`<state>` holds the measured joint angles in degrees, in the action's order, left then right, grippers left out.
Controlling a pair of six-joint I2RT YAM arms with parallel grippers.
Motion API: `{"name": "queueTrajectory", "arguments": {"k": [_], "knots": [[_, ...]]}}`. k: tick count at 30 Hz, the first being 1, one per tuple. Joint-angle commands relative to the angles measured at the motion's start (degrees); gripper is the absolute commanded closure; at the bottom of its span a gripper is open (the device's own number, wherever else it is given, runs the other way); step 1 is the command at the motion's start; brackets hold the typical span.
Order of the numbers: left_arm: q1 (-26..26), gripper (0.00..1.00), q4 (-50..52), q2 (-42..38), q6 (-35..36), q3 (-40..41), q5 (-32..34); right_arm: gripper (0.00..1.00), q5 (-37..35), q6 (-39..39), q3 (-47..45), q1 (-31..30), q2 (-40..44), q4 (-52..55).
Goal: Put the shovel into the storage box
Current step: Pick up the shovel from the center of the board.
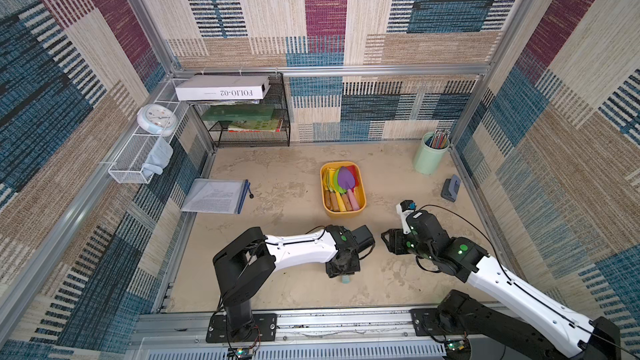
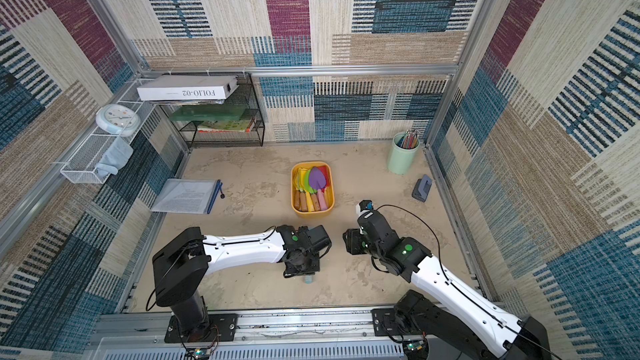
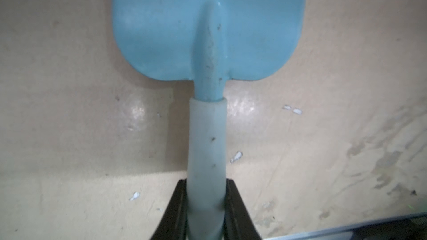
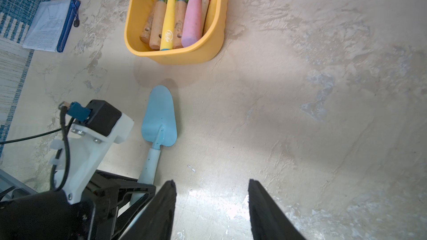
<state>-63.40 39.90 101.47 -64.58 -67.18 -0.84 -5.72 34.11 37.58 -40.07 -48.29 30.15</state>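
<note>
A light blue shovel (image 3: 208, 31) with a pale handle lies flat on the beige table, its blade pointing toward the storage box (image 4: 184, 54). My left gripper (image 3: 206, 181) is shut on the handle, with a black finger pressed against each side. In both top views the left gripper (image 1: 341, 270) points down over the shovel (image 1: 345, 279), and only the handle's end shows. The yellow-orange storage box (image 1: 343, 214) sits just beyond and holds several coloured shovels. My right gripper (image 4: 211, 183) hovers open beside the shovel (image 4: 159, 116) with nothing between its fingers.
A mint-green pencil cup (image 1: 431, 154) and a grey-blue hole punch (image 1: 451, 187) stand at the back right. A zip pouch of papers (image 1: 216, 196) lies at the left. A black wire rack (image 1: 249, 112) and a white mesh basket (image 1: 138, 161) line the back left.
</note>
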Motion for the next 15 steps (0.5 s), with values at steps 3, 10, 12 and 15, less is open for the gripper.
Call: {"name": "queueTrajectory", "arguments": {"k": [3, 10, 12, 15], "knots": [[-1.69, 1.0, 4.28, -3.32, 2.81, -2.04, 3.43, 0.46, 2.41, 1.02, -0.24, 0.0, 0.51, -2.38], [-1.91, 1.0, 6.14, -6.56, 7.32, -4.63, 3.71, 0.46, 8.79, 0.94, 0.71, 0.04, -0.29, -7.91], [-1.9, 1.0, 7.04, -6.89, 9.22, -6.26, 4.18, 0.46, 9.79, 0.63, 1.92, 0.01, -1.35, -8.44], [-1.75, 1.0, 7.52, -6.99, 11.47, -8.23, 4.4, 0.46, 9.91, -0.09, 3.82, 0.02, -3.35, -8.65]]}}
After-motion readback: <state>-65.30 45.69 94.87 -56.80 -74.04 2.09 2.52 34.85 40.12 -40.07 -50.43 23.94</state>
